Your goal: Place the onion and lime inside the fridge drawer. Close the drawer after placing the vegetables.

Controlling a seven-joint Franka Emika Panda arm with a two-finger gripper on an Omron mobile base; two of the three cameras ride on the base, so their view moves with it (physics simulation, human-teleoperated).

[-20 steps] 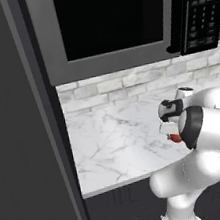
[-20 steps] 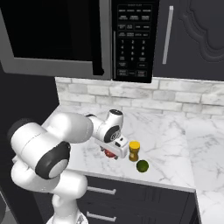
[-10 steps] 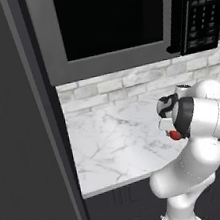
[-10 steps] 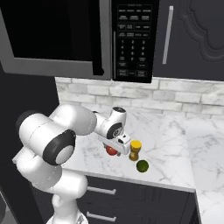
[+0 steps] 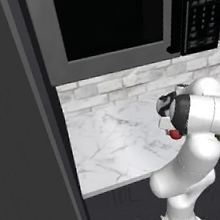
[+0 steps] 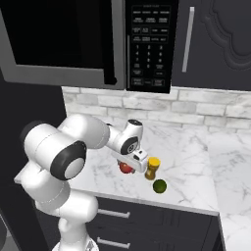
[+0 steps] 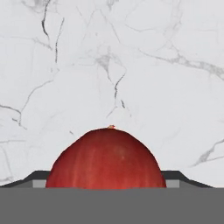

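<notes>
Onion (image 7: 106,158): in the hand view a smooth, glossy red dome with faint lengthwise streaks and a tiny tan nub at the crown, sitting right at the fingers. Dark finger bases flank it on both sides; the tips themselves are hidden, so whether they press on it or stand slack cannot be told. Gripper (image 6: 131,164) low over the tabletop (image 6: 188,162), white marble with thin grey veins, polished look. In the right base view the onion (image 6: 126,167) peeks out red beneath the white hand block; in the left base view a red sliver (image 5: 175,133) shows at the arm's edge.

Just beside the gripper, on the side away from the arm: a small jar (image 6: 152,168), amber body, yellow cap, tilted, its top leaning away from the gripper. Near it, toward the tabletop's front edge, the lime (image 6: 159,186), a round, dull olive-green lump, apart from the jar.

Below the edge: dark cabinet front with a silver bar handle (image 6: 113,213).

Farther back: backsplash (image 5: 127,81) of pale rough brick. Above it a microwave (image 5: 112,20), grey frame, black glass door, keypad panel (image 6: 150,46) with white labels.
</notes>
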